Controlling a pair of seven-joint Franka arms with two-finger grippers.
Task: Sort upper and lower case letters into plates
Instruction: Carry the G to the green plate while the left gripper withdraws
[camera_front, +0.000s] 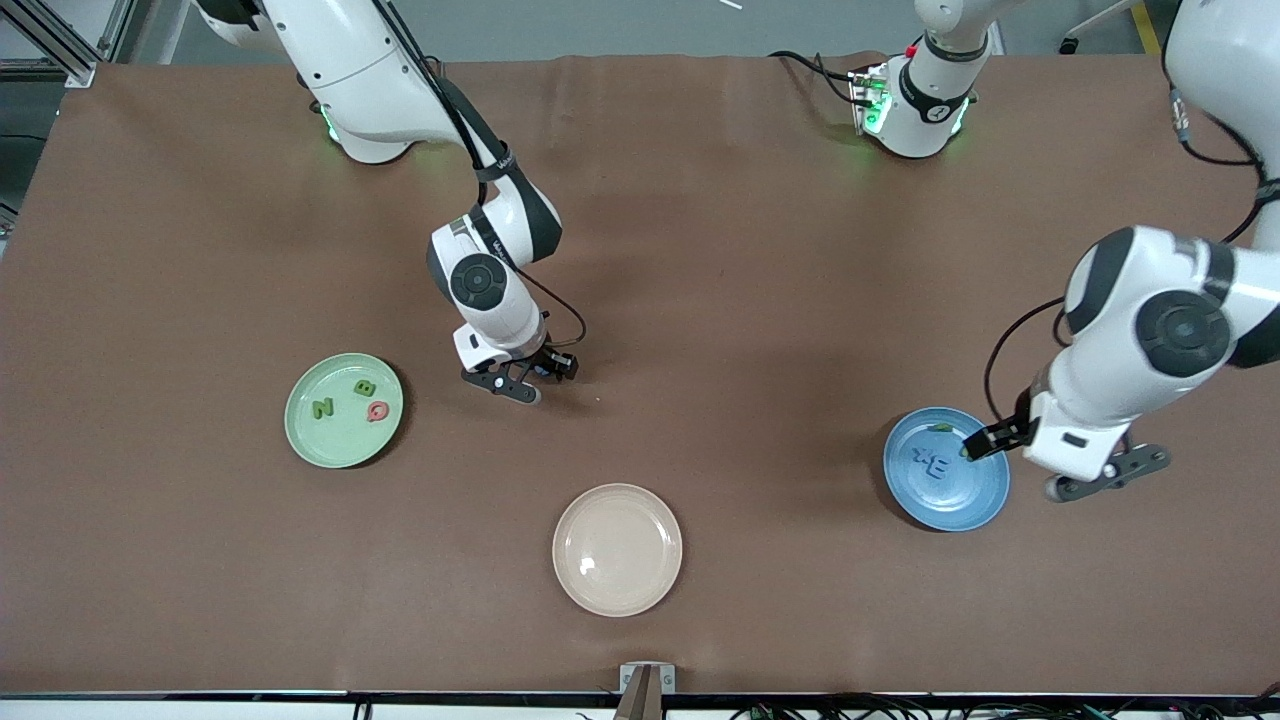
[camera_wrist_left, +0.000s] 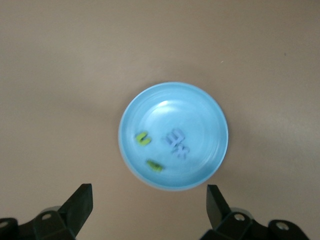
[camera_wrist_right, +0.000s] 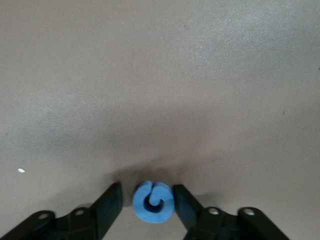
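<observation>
Tools as I see them: right tool (camera_wrist_right: 148, 202) closes around a blue letter (camera_wrist_right: 153, 201) on the tabletop (camera_front: 700, 250), left tool (camera_wrist_left: 149, 205) gapes empty over the blue plate (camera_wrist_left: 210, 107).

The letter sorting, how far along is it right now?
Done: three letters lie in the mint plate and four in the blue plate, over whose edge the left gripper hangs open. In hand: the right gripper brackets a blue letter on the table. Left: that last letter still needs plating.
</observation>
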